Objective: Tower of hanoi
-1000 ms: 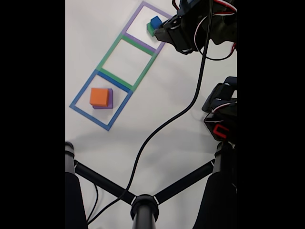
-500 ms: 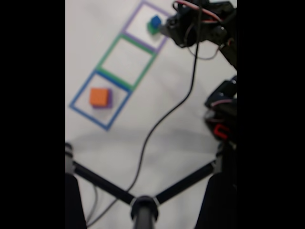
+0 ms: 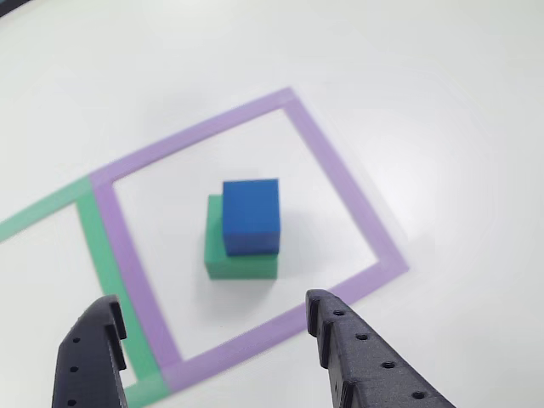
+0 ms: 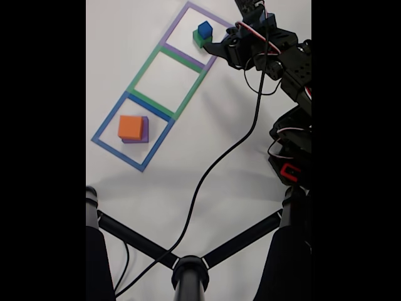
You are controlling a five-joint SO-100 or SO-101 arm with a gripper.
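Note:
A small blue cube (image 3: 251, 217) sits on a wider green block (image 3: 242, 262) inside the purple tape square (image 3: 331, 174). My gripper (image 3: 211, 304) is open just short of this stack, one black finger (image 3: 89, 357) on each side, touching nothing. In the fixed view the blue cube (image 4: 204, 29) and green block (image 4: 198, 39) are at the top, with the gripper (image 4: 219, 42) right beside them. An orange cube (image 4: 130, 126) rests on a purple block (image 4: 145, 133) inside the blue tape square (image 4: 103, 125).
A green tape square (image 4: 139, 72) lies between the purple and blue ones with nothing in it. A black cable (image 4: 207, 175) runs across the table. Black stand bars (image 4: 138, 241) cross the bottom, and the arm's base (image 4: 291, 157) is at the right edge.
The arm has changed pose and drawn its body back to the right. The gripper stays beside the blue and green stack. No block has moved.

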